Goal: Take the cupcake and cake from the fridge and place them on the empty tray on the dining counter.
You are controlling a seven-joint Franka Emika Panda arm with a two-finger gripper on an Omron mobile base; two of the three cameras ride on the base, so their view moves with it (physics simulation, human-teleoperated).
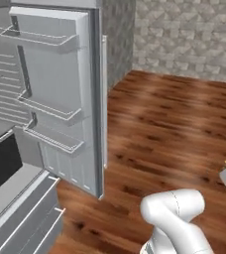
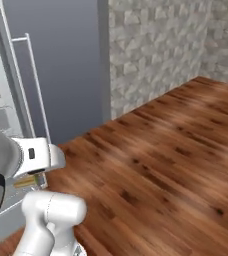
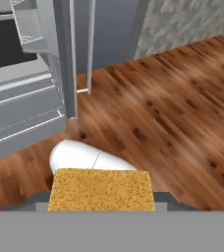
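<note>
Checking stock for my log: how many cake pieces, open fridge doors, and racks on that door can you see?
cake piece: 1
open fridge door: 1
racks on that door: 3
Total: 5

Flat, even rendered light, faint soft shadows, no glare; textures look coarse and slightly blurred.

No legible text, labels, brand marks, numbers or signs in any of the three views. Checked the fridge (image 1: 55, 99) door panel, shelves and drawers: plain grey, unmarked. The cake (image 3: 101, 190) has a speckled orange-yellow surface with no print. The robot's white casing carries no readable markings.
</note>
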